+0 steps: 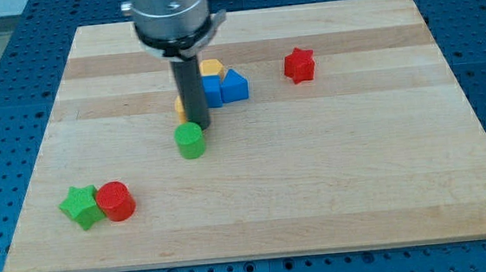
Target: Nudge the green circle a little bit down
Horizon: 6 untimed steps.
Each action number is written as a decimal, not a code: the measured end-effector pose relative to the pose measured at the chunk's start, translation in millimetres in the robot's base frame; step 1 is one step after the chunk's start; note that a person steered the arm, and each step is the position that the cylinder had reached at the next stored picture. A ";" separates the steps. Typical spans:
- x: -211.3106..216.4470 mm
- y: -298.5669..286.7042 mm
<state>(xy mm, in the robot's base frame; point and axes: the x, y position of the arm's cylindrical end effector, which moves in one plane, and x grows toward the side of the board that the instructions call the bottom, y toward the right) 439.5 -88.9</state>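
Observation:
The green circle [189, 141] is a short green cylinder left of the board's middle. My tip [196, 125] is at the circle's upper right edge, touching it or nearly so. The dark rod rises from there to the arm's metal head at the view's top and hides part of the blocks behind it.
Two blue blocks [224, 88], a yellow block [211, 67] and a further yellow one [180, 107] half hidden by the rod sit just above the tip. A red star [299, 65] lies at upper right. A green star [81, 207] and red cylinder [115, 201] touch at lower left.

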 end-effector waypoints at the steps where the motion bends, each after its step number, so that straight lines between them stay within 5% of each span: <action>1: 16.8 -21.7; 3: 48.5 -48.0; 6: 35.0 -20.2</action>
